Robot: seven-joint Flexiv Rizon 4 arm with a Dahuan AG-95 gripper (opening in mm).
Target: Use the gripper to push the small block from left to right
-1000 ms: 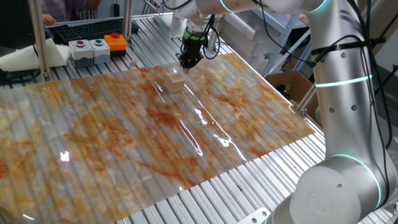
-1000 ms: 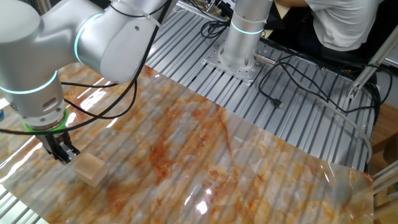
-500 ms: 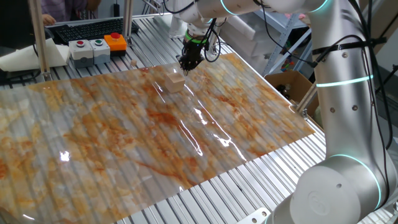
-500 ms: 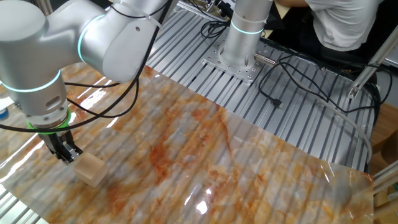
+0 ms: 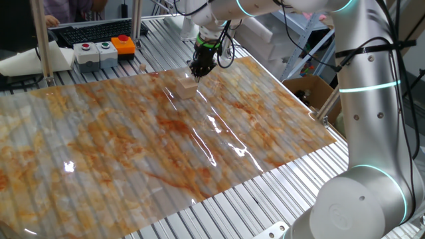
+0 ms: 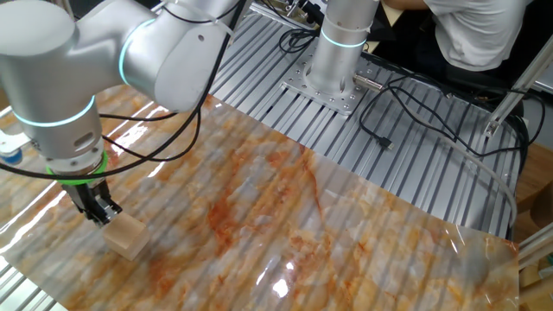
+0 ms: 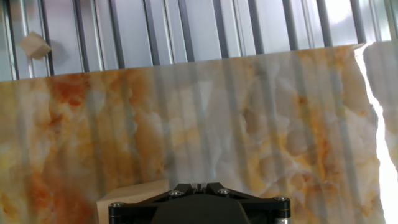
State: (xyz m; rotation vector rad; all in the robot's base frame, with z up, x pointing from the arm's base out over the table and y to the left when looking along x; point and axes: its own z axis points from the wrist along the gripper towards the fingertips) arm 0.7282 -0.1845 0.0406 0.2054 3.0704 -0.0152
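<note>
Standing low over the far part of the desk (image 5: pixel 279 199), the tool (image 5: pixel 198 68) has its two fingers drawn narrow, close together with nothing held between them, and its tip meets the upper far edge of the small block (image 5: pixel 186 87). In the other fixed view the tool (image 6: pixel 102 212) touches the block (image 6: pixel 125 236) from behind, the green ring just above the fingers. In the hand view only the tool's black body fills the bottom edge, with a corner of the block (image 7: pixel 134 196) showing to its left. The block rests on a glossy orange-and-grey marbled sheet (image 5: pixel 133 139) laid over the ribbed metal top. Judging from this, the push has only begun. To do it well, the tip should sit lower on the block's side face rather than near its top edge, so the cube slides instead of tipping, and the travel should stay straight and slow across the slick sheet. A tiny tan chip (image 7: pixel 34 45) lies well apart beyond the sheet, and a button box (image 5: pixel 103 50) sits farther off
</note>
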